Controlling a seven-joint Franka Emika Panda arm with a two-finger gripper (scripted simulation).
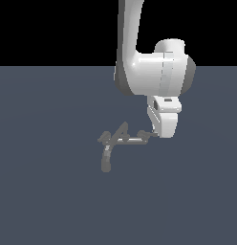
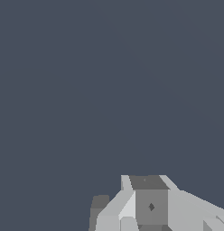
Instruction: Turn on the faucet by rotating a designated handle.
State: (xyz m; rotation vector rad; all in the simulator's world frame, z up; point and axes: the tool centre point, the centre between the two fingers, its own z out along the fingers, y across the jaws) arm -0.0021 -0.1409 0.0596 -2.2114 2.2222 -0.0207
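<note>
Arm (image 1: 151, 72) hangs vertical — gripper (image 1: 152, 133) at the faucet's (image 1: 121, 139) end; grip state unreadable.

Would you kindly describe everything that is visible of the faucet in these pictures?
The faucet is a small grey, metallic-looking fixture lying low on the flat dark floor. A shiny horizontal bar joins two dark end knobs; a slanted fin rises from its middle, and a thick curved spout droops toward the camera. The end on the exterior view's right meets the white gripper, though actual contact cannot be judged. The wrist view shows none of it clearly.
</note>
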